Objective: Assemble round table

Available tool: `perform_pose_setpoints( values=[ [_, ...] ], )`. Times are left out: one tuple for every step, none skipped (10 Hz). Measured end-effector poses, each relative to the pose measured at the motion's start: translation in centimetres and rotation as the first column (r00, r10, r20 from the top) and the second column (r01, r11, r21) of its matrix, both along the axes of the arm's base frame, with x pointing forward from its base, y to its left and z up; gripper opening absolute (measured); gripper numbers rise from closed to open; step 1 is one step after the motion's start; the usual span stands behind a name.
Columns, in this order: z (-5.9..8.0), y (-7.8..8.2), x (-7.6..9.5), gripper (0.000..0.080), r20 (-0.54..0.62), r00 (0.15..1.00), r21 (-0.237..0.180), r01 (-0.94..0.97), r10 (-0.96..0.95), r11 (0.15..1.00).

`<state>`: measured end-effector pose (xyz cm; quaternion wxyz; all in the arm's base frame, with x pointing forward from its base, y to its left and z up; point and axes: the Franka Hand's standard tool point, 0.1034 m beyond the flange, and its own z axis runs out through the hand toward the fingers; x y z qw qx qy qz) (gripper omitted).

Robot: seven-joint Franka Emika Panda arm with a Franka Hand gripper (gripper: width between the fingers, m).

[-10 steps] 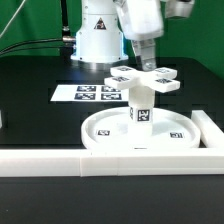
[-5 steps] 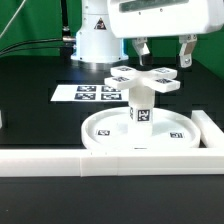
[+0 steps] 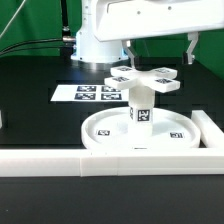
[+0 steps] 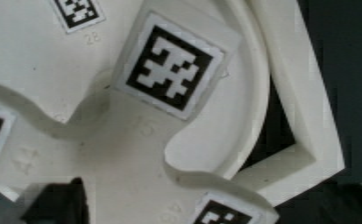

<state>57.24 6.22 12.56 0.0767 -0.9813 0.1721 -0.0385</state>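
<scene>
The large rimmed round disc [image 3: 108, 136] lies flat near the front of the table. The short cylinder leg [image 3: 140, 104] stands upright in its middle, with a tag on its side. The cross-shaped base [image 3: 146, 78] lies on top of the leg. My gripper [image 3: 157, 52] hangs open right above the cross-shaped base, holding nothing. One of its fingers [image 3: 124, 47] shows over the middle of the base, the other off to its right. In the wrist view the cross-shaped base [image 4: 151, 140] fills the picture close up, tags facing the camera; my fingers do not show clearly there.
The marker board [image 3: 88, 93] lies flat at the exterior view's left of the cross-shaped base. A long white border bar [image 3: 90, 162] runs along the front, and another bar [image 3: 211, 131] stands at the right. The arm's white pedestal [image 3: 94, 38] is at the back.
The hand has turned over the cross-shaped base, so both fingers now show spread wide apart, and it has risen a little. The disc, leg and base have not moved.
</scene>
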Motion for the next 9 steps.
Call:
perform_pose_setpoints(
  values=[
    [0.17,0.17,0.24,0.0649,-0.001,0.993,-0.014,-0.120,0.120,0.993],
    [0.24,0.38,0.50,0.0649,0.011,0.974,-0.029,-0.227,0.228,0.973],
    [0.20,0.46,0.53,0.0649,0.016,0.957,-0.038,-0.289,0.290,0.956],
    [0.18,0.32,0.52,0.0649,0.019,0.946,-0.043,-0.323,0.324,0.945],
    [0.18,0.26,0.53,0.0649,0.027,0.915,-0.054,-0.401,0.402,0.915],
    [0.18,0.22,0.53,0.0649,0.031,0.893,-0.061,-0.447,0.449,0.893],
    [0.19,0.15,0.58,0.0649,0.036,0.863,-0.073,-0.501,0.505,0.862],
    [0.16,-0.18,0.75,0.0649,0.042,0.760,-0.115,-0.642,0.649,0.758],
    [-0.09,-0.49,0.80,0.0649,0.033,0.691,-0.125,-0.714,0.722,0.689]
  ],
)
